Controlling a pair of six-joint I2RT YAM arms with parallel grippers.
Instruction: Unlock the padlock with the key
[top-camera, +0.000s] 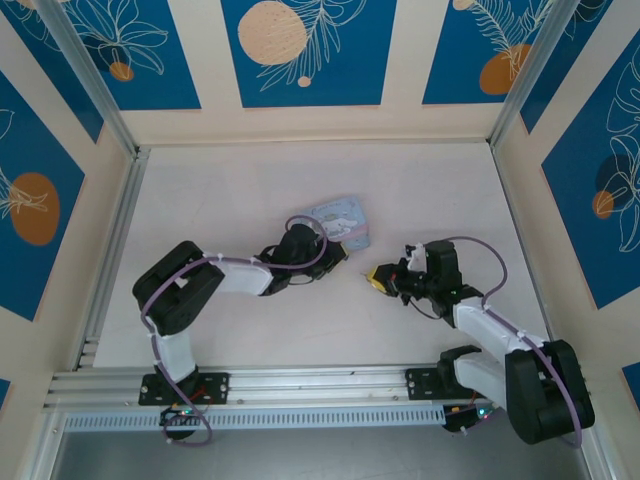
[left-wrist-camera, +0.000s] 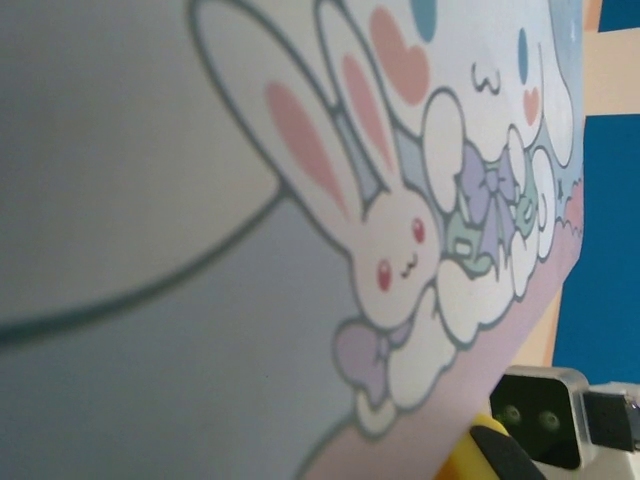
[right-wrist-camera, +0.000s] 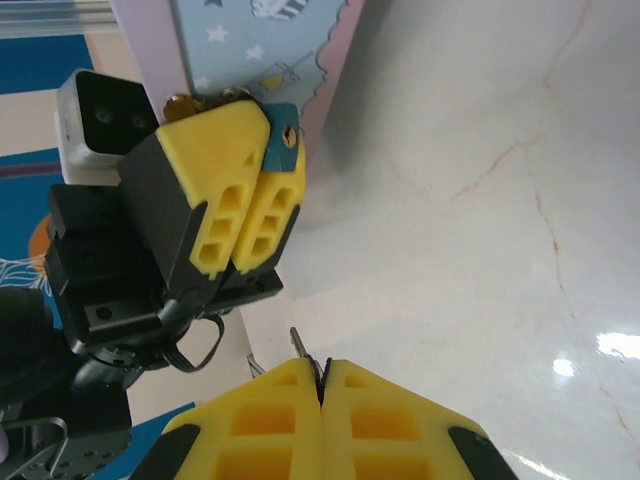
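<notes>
In the right wrist view my left gripper (right-wrist-camera: 258, 165) is shut on the padlock (right-wrist-camera: 284, 132), a small bluish body with a round hole, and brownish metal shows above the fingers. My right gripper (right-wrist-camera: 321, 382) is shut on the key (right-wrist-camera: 297, 344), whose thin metal tip sticks out past the yellow pads. The key tip points toward the padlock, with a gap of bare table between them. From above, the left gripper (top-camera: 336, 259) and the right gripper (top-camera: 379, 277) face each other at mid-table, a short way apart.
The pale blue cartoon-printed box (top-camera: 343, 221) stands right behind the left gripper and looms close in the left wrist view (left-wrist-camera: 300, 200). Purple cables (top-camera: 487, 262) run along both arms. Aluminium rails (top-camera: 300, 385) edge the pale table (top-camera: 250, 190).
</notes>
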